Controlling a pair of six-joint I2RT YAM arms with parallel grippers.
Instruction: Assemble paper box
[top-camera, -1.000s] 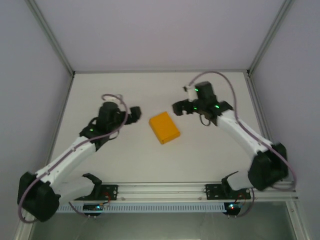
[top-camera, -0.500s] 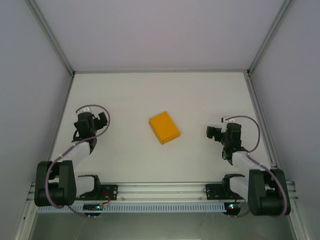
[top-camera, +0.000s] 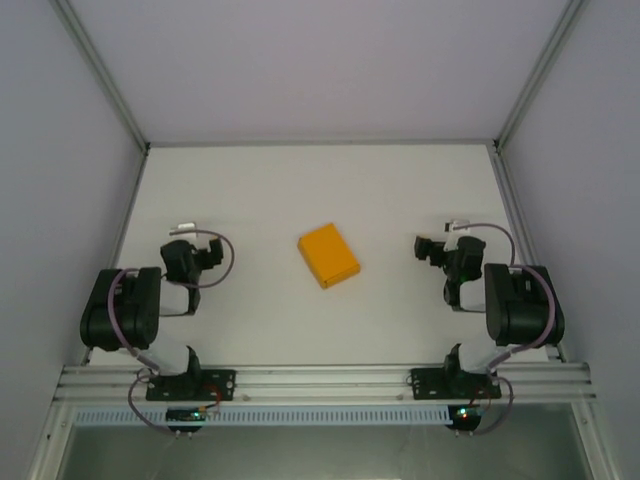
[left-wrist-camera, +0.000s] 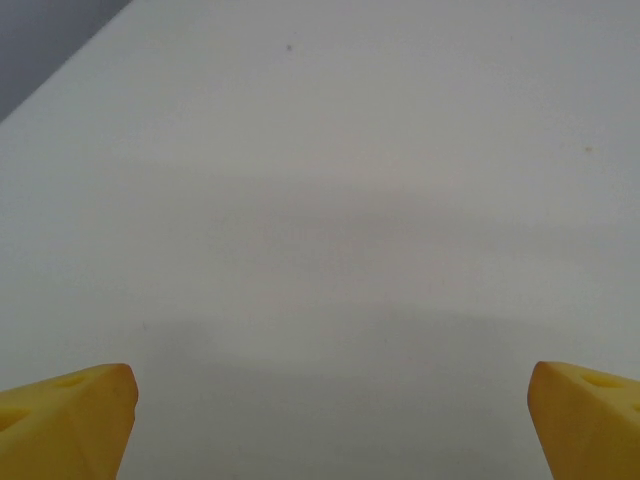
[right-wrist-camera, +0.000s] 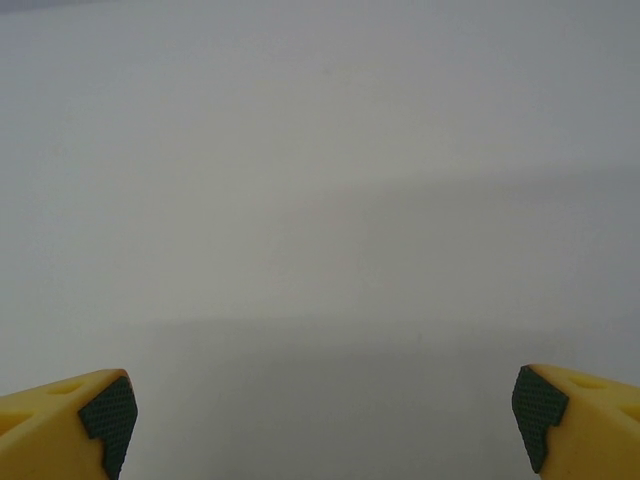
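Note:
The paper box (top-camera: 328, 255) is a small closed orange-yellow box lying alone on the white table (top-camera: 320, 190), turned a little off square. My left gripper (top-camera: 213, 250) is folded back near its base, well to the left of the box, open with nothing between its yellow fingertips (left-wrist-camera: 70, 415). My right gripper (top-camera: 430, 250) is drawn back on the right side, well clear of the box, also open and empty, its padded fingertips (right-wrist-camera: 545, 410) spread wide over bare table.
Grey walls with metal corner posts (top-camera: 100, 75) enclose the table on three sides. An aluminium rail (top-camera: 320, 385) runs along the near edge and carries both arm bases. Bare table surrounds the box on all sides.
Both arms have pulled back from beside the box and folded down toward their bases. The box has stayed in place. Both grippers have stayed open.

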